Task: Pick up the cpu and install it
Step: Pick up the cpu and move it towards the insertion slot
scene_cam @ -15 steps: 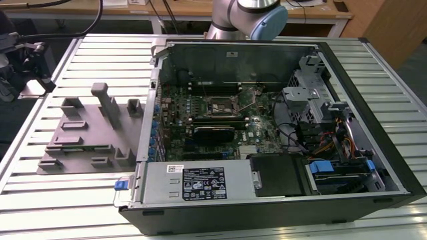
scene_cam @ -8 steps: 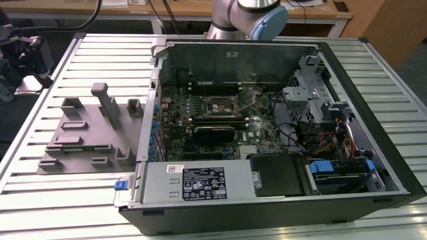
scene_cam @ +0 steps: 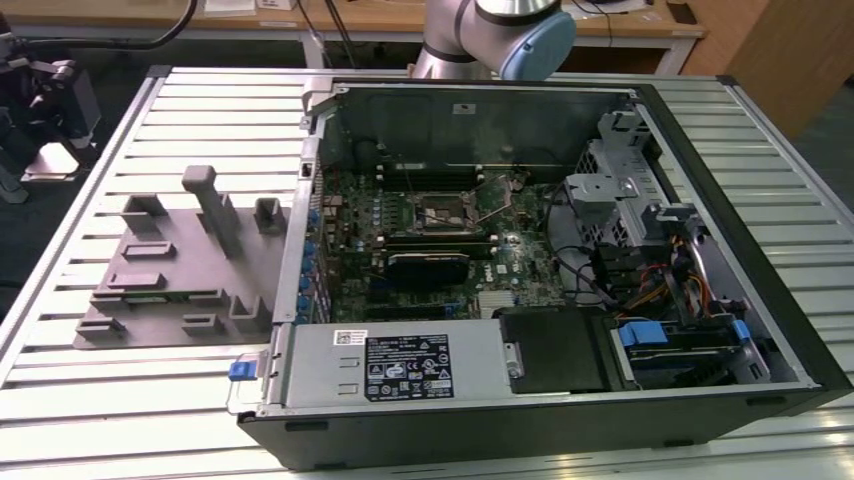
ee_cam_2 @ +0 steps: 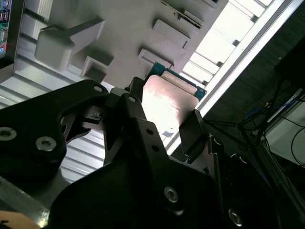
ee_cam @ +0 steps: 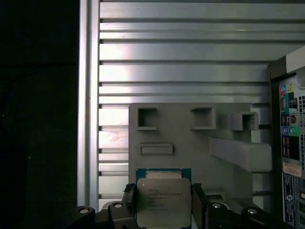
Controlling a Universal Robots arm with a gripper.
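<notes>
The cpu (ee_cam: 163, 200), a flat square chip with a silver top and a green rim, sits between the two black fingers of my gripper (ee_cam: 163, 204), one finger (ee_cam: 129, 195) on each side of it. The second wrist view has the same cpu (ee_cam_2: 167, 98) in the gripper (ee_cam_2: 163, 119), its metal top catching the light. The gripper is shut on it. The chip hangs above the grey plastic fixture (ee_cam: 190, 143), apart from it. In the exterior view the open computer case (scene_cam: 534, 250) lies on the table, with the motherboard's cpu socket (scene_cam: 447, 212) near its middle.
The grey fixture (scene_cam: 174, 270) with raised blocks and pockets lies on the slatted metal table (scene_cam: 80, 400), on the exterior view's left of the case. The arm's base (scene_cam: 494, 30) stands behind the case. A power supply (scene_cam: 387, 365) and drive cage (scene_cam: 667, 340) fill the case's near side.
</notes>
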